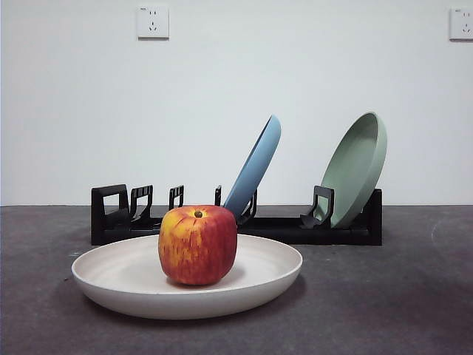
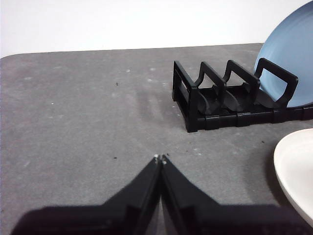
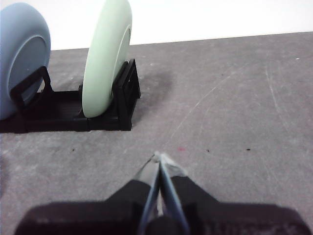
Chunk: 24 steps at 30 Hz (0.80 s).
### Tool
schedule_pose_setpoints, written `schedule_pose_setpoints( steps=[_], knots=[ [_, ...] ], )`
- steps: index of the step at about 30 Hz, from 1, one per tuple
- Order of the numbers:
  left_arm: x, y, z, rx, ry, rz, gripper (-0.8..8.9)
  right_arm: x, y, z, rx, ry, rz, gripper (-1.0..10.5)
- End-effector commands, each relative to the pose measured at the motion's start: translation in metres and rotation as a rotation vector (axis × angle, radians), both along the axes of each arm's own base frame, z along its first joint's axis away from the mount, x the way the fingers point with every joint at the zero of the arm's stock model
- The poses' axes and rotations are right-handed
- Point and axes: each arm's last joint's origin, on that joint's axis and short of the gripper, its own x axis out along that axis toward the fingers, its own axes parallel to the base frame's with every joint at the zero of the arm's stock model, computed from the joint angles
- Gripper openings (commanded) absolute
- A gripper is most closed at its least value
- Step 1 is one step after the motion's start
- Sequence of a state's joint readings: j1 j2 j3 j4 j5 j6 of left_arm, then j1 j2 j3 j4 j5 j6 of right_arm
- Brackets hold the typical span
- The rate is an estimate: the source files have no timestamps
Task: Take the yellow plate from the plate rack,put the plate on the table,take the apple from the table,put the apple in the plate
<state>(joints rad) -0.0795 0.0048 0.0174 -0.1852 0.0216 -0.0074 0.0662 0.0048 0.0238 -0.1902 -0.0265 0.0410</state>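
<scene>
1. Left gripper (image 2: 160, 159) and right gripper (image 3: 159, 157) are both idling with jaws pressed together, holding nothing, hanging over bare desk (image 1: 414, 296);
2. yellow plate (image 1: 133, 285) is lying flat in front of the plate rack (image 1: 281, 229);
3. apple (image 1: 197, 244) is sitting in it; looks like nothing's left to do.

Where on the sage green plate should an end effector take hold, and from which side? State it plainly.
Grip the sage green plate by its upper rim, coming down from above. It stands nearly on edge in the plate rack, leaning, so the top rim is free and thin enough to pinch, while its lower edge sits in a slot. The light blue plate stands well apart, leaving room on that side.
</scene>
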Motion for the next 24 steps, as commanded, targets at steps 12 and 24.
schedule_pose_setpoints(
  steps=[12, 24],
  knots=[
    [0.0005, 0.0001, -0.0045, 0.009, 0.011, -0.005, -0.02, 0.0006, 0.0000, -0.0046, 0.050, 0.013, -0.012, 0.0],
    [0.0005, 0.0001, -0.0045, 0.009, 0.011, -0.004, -0.02, 0.0006, 0.0000, -0.0046, 0.050, 0.013, -0.012, 0.0]
  ],
)
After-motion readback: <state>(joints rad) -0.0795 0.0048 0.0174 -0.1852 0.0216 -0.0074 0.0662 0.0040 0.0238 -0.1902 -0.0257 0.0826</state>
